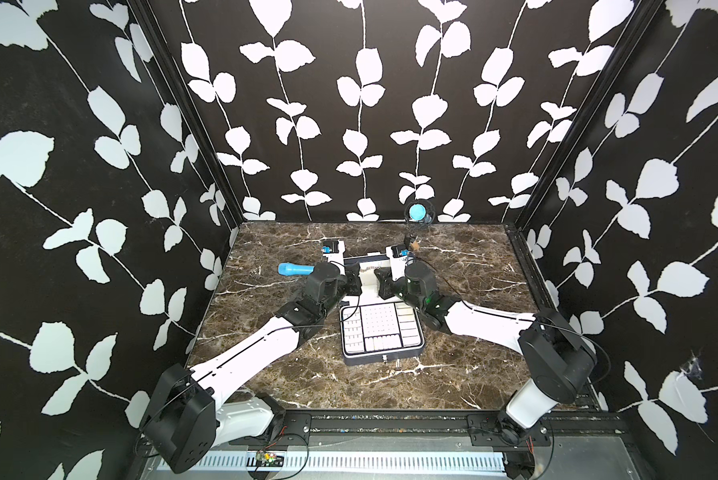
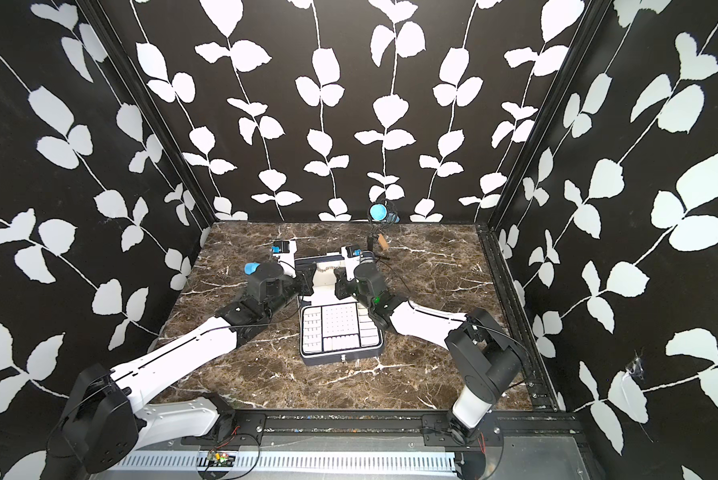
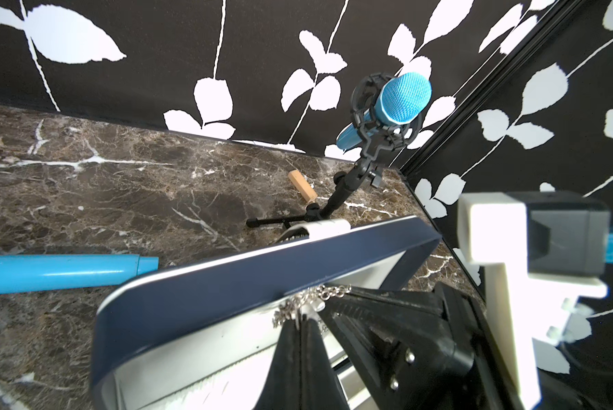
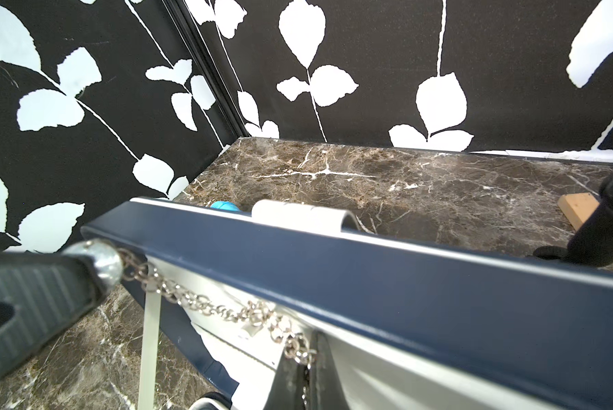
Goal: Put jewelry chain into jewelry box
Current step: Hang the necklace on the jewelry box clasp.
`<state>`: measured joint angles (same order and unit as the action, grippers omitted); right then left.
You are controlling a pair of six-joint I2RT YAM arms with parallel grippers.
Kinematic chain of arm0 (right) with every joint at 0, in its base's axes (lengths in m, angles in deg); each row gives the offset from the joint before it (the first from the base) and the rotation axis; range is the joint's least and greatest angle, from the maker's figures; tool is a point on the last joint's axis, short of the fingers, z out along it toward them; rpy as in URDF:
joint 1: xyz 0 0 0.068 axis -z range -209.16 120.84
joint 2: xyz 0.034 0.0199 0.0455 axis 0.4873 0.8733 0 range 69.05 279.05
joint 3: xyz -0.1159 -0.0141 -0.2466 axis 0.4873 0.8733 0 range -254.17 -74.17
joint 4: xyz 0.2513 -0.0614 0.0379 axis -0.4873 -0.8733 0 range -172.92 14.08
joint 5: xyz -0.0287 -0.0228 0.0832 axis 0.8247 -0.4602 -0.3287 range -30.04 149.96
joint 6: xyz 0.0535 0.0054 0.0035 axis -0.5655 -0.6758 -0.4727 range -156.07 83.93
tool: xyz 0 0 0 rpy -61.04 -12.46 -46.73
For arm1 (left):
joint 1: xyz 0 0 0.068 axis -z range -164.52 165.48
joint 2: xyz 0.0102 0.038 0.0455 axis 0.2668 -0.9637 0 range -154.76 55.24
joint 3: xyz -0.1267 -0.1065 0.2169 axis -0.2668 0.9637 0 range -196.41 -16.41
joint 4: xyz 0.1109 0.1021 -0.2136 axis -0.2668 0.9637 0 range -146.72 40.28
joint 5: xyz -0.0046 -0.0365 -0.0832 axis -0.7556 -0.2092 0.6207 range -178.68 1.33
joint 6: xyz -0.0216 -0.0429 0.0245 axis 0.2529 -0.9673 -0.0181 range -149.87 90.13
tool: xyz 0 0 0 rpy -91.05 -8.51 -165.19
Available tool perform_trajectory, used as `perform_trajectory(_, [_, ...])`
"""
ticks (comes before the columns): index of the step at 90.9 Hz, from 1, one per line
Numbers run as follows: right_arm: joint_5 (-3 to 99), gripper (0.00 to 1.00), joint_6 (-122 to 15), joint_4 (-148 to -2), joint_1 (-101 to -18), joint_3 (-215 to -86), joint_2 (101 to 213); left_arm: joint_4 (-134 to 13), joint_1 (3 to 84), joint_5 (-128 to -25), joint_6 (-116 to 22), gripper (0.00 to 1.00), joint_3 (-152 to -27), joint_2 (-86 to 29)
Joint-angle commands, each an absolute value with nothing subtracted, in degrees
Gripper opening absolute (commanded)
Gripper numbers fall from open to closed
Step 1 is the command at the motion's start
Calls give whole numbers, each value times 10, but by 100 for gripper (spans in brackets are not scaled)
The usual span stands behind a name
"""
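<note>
Brown marble tabletop [image 1: 453, 374], open jewelry box [image 1: 384, 357] mid-table, blue tube [image 1: 295, 270] lying flat, wooden block [image 3: 302, 186], microphone stand [image 3: 337, 198] near back wall [image 1: 349, 124]

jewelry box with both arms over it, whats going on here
The robot is putting a jewelry chain into the open jewelry box. The left hand and the right hand are each shut on one end of the chain, so it hangs stretched between them right by the top edge of the upright lid. The compartmented tray below holds no chain yet; lowering it in is not yet done.
</note>
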<state>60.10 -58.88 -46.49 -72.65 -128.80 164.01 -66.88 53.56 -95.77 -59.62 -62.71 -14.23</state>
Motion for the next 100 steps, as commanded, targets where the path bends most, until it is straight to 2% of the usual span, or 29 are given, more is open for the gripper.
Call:
perform_trajectory(1, [603,0,-599,-435,-722,-1288,1649,-669,533,-949,-590,0,-618,-145])
perform_trajectory(12, [600,0,-600,-437,-722,-1287,1646,-666,533,-948,-590,0,-618,-148])
perform_trajectory(31, [600,16,-602,-444,-723,-1280,1638,-652,533,-953,-591,0,-614,-149])
perform_trajectory(56, [600,23,-603,-453,-723,-1274,1625,-627,533,-965,-594,0,-613,-148])
perform_trajectory(60, [599,27,-603,-455,-722,-1272,1619,-622,533,-966,-595,0,-613,-148])
perform_trajectory(68, [599,45,-597,-458,-723,-1259,1602,-613,533,-966,-597,0,-613,-148])
perform_trajectory(75, [603,52,-588,-464,-723,-1243,1568,-600,534,-968,-600,0,-613,-149])
perform_trajectory(100, [622,55,-550,-531,-722,-1195,1462,-541,534,-1003,-622,0,-616,-162])
